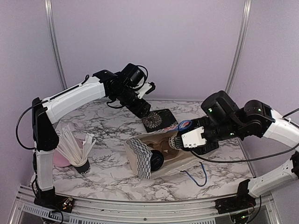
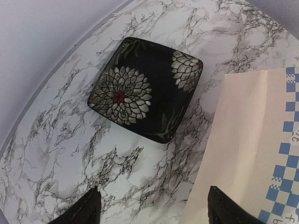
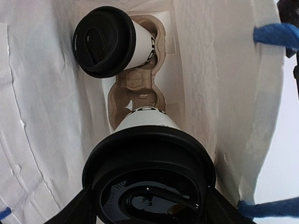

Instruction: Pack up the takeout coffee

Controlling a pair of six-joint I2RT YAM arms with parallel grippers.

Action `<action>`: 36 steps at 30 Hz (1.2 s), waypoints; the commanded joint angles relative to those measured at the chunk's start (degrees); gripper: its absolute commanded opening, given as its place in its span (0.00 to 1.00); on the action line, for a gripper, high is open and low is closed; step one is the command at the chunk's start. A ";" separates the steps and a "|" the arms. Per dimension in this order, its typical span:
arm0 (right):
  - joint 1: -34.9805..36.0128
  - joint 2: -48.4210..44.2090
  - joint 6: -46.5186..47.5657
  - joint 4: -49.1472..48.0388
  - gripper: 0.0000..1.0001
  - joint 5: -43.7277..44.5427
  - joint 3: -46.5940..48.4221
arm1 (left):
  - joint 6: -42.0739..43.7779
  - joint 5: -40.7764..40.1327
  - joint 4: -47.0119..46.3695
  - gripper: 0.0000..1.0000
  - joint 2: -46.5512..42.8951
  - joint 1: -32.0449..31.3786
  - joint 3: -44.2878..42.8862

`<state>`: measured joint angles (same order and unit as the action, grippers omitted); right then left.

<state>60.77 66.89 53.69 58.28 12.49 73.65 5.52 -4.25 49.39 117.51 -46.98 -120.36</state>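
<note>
In the right wrist view, one of two white paper coffee cups with black lids sits in a brown cardboard tray (image 3: 135, 91) inside the paper bag (image 3: 42, 116). The far cup (image 3: 105, 42) stands in the tray's far socket. My right gripper (image 3: 148, 205) is shut on the near cup (image 3: 149, 154), with a finger on each side of its lid. From above, the right gripper (image 1: 174, 141) reaches into the mouth of the bag (image 1: 140, 158), which lies on its side, and one black lid (image 1: 156, 161) shows inside. My left gripper (image 1: 144, 112) is open and empty over the table.
A black floral square plate (image 2: 145, 88) lies on the marble table behind the bag (image 2: 252, 140), below my left gripper (image 2: 152, 210). A black cup of white sticks (image 1: 80, 164) stands at the left front. The bag's blue handles (image 1: 196, 176) trail at the right.
</note>
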 commanded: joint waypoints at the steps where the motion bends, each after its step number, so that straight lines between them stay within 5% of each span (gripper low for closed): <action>1: 3.70 0.02 2.60 -7.10 0.60 4.71 -3.60 | -0.46 5.97 -1.22 0.78 1.42 0.69 1.12; 13: 6.95 -0.09 5.20 -14.62 0.58 11.58 -11.36 | -0.23 16.33 -1.22 0.73 0.28 0.69 5.13; 36: 6.98 1.28 9.86 -15.35 0.57 7.75 -14.48 | 0.94 17.82 -1.22 0.72 1.97 1.36 5.83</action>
<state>67.29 67.64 62.87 43.77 20.73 59.24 5.61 12.21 48.97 118.48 -46.06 -114.96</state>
